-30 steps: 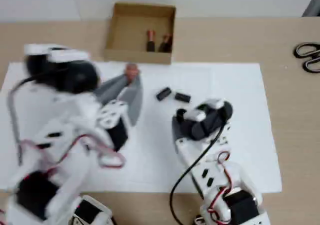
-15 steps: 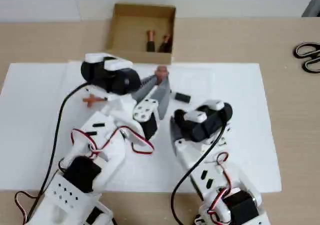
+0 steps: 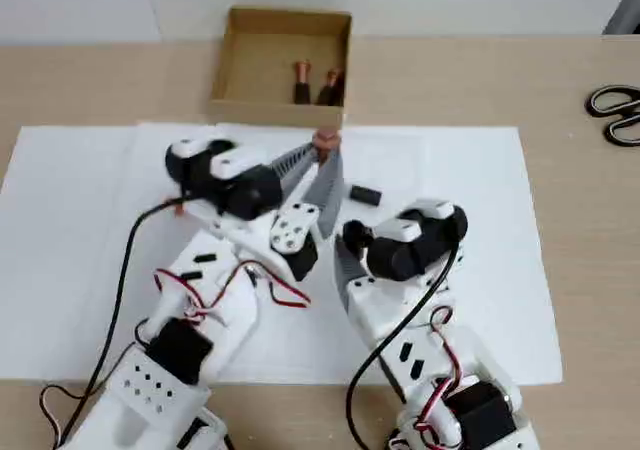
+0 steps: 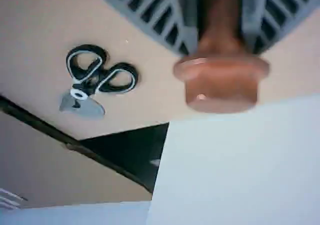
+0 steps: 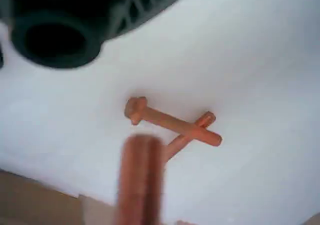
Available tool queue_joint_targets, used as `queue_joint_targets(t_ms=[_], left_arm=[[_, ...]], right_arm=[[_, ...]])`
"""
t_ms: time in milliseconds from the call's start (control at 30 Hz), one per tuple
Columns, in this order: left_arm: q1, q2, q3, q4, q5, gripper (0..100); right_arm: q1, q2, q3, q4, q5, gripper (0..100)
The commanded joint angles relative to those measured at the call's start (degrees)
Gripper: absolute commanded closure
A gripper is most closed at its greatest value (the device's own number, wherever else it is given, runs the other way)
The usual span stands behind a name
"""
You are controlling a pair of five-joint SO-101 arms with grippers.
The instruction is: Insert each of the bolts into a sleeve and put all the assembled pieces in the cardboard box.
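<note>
Left gripper (image 3: 325,156) pinches bolt (image 4: 220,82) beside box (image 3: 275,113). Right gripper (image 3: 342,262) grips sleeve (image 5: 55,40) above paper (image 3: 480,230).

Table (image 3: 580,220): a tan wooden top is carrying everything.
White sheet (image 3: 70,230): is lying flat across the middle of the table, leaving bare wood showing on the far side and at both ends.
Cardboard box (image 3: 270,113): is sitting open on the wood at the sheet's far edge.
Scissors (image 3: 618,113): are lying on bare wood, well apart from the sheet.
Black sleeve (image 3: 365,196): is lying on its side on the sheet.
Bolts (image 5: 189,130): two are lying crossed on the sheet.
</note>
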Motion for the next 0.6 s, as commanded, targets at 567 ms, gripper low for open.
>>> queue_joint_targets(t_ms=[567], left_arm=[[1.76,-3.25,1.54,-2.55,10.73,99]], right_arm=[[-2.15,-0.75,0.35,-1.63,-0.53,99.5]])
